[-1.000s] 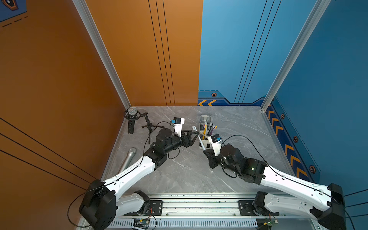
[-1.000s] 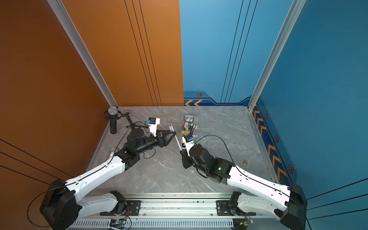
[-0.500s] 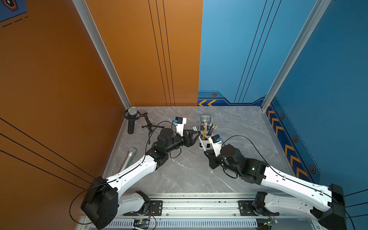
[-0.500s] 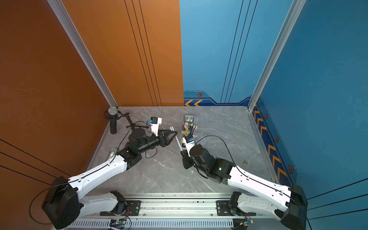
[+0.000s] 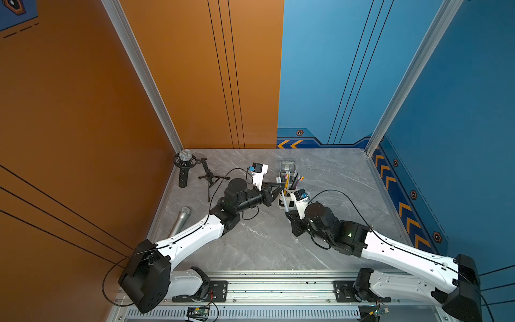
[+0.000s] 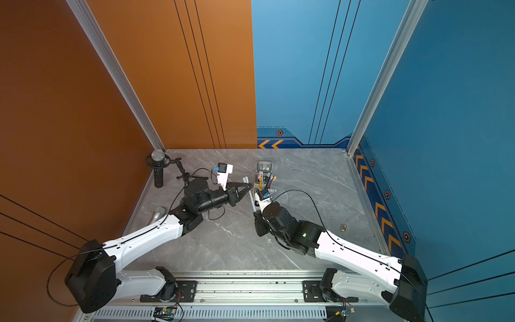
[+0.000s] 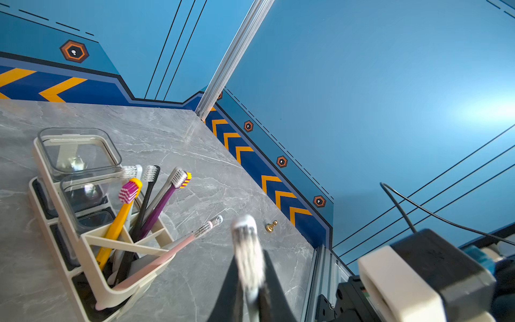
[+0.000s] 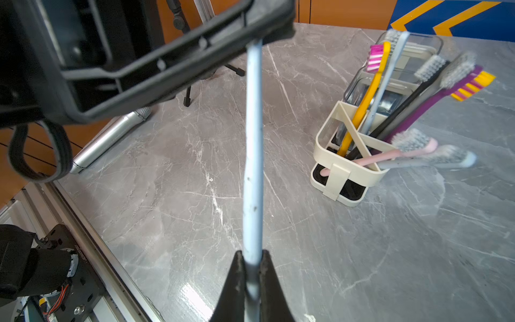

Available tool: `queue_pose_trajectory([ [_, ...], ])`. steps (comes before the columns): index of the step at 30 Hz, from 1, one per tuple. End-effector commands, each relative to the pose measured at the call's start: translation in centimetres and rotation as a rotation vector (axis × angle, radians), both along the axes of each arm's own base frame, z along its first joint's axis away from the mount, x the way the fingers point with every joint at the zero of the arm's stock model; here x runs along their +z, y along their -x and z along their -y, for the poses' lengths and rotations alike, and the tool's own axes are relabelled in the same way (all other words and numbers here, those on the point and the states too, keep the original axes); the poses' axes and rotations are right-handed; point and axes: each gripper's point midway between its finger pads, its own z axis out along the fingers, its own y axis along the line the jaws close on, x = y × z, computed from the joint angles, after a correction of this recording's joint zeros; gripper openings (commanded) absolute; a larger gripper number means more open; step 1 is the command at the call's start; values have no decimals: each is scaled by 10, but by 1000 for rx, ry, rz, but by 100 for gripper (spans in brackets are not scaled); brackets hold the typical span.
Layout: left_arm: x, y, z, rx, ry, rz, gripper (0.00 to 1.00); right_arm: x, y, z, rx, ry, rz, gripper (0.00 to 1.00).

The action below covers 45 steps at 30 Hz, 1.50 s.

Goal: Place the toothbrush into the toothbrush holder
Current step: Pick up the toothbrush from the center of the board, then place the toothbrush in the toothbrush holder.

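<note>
Right wrist view: the pale blue toothbrush runs straight between the two grippers, in the air above the grey table.
Right side: the right gripper has its jaws pressed together on the handle end.
Left side: the left gripper has its jaws closed on the neck, just under the bristle head.
Place of the toothbrush: near the toothbrush holder, not inside it.
Holder: it stands upright on the table; yellow, black, purple and pink brushes lean in its front compartments.
Other things: a silver microphone lies on the table, well apart from the holder.
</note>
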Motion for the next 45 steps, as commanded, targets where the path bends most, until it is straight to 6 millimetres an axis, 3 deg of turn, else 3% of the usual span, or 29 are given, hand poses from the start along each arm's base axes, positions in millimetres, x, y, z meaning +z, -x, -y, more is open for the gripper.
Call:
queue_pose_trajectory([
  [1, -10, -13, -6, 46, -41, 15, 0, 4, 1, 5, -10, -4, 7, 0],
  [11, -6, -16, -1, 44, -37, 20, 0, 3, 0, 14, -25, 3, 23, 2],
  [13, -2, -14, 1, 38, -37, 33, 0, 5, 0, 19, -39, -1, 33, 21],
  [14, -1, -15, 1, 37, -40, 40, 0, 6, 0, 22, -48, -4, 38, 27],
  [17, 3, -17, 2, 40, -52, 74, 0, 8, 0, 34, -80, -8, 50, 39],
  [20, 8, -22, 0, 53, -64, 108, 0, 12, -2, 48, -122, -9, 56, 46],
  [33, 45, -44, 11, 134, -206, 532, 0, 15, -11, 92, -279, -5, 59, 48],
  [45, 4, -64, 30, 121, -231, 573, 0, 6, -14, 95, -290, -9, 25, 48],
])
